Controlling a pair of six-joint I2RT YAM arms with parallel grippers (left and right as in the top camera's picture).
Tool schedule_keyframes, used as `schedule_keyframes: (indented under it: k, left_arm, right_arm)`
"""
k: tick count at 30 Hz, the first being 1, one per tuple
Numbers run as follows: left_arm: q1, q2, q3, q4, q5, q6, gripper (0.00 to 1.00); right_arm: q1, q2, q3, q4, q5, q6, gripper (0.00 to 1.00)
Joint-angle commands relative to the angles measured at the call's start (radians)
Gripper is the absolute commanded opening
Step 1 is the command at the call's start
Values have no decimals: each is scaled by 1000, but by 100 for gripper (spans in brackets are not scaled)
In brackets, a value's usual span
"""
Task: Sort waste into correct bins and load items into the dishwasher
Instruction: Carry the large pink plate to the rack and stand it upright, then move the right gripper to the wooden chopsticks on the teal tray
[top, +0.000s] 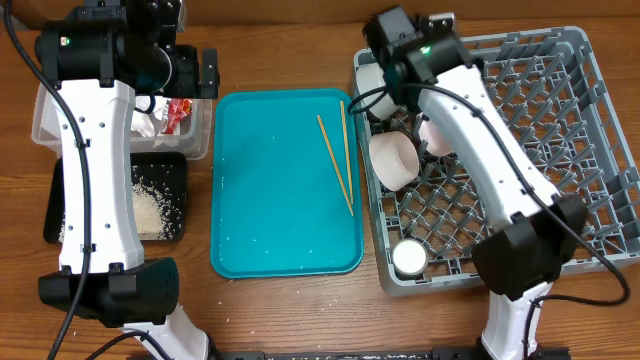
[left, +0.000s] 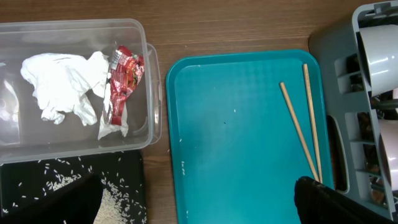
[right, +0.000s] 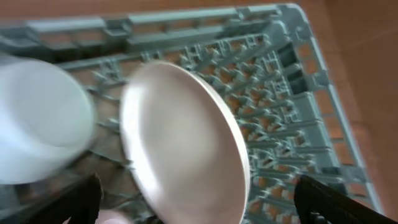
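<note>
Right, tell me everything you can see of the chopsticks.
The chopsticks are two thin, straight sticks of pale wood, and both look whole. They lie flat on the right part of the teal tray, the side nearest the dish rack. One runs almost parallel to the tray's edge and the other slants. Together they form a narrow V, apart at the far ends and converging toward the robot. Whether the tips meet cannot be told. Only the tray touches them.
</note>
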Motion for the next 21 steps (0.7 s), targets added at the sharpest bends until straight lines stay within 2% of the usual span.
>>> schedule_keyframes:
  k: [1, 3, 5, 7, 13, 21]
  left_arm:
    - [-7, -6, 10, 1, -3, -2, 100]
    - [-7, -6, 10, 1, -3, -2, 100]
    - [-7, -6, 10, 1, -3, -2, 100]
    - [-7, -6, 10, 1, -3, -2, 100]
    - [-7, -6, 10, 1, -3, -2, 100]
    - [-7, -6, 10, 1, -3, -2, 100]
  right_arm:
    - [3, -66, 91, 10, -309, -13, 100]
    - [8, -65, 92, 39, -517, -99, 100]
    - [29, -52, 85, 79, -652, -162, 92]
    - [63, -36, 81, 106, -650, -176, 88]
    - [212, 82, 81, 121, -530, -178, 85]
    - [240, 241, 81, 121, -587, -179, 69]
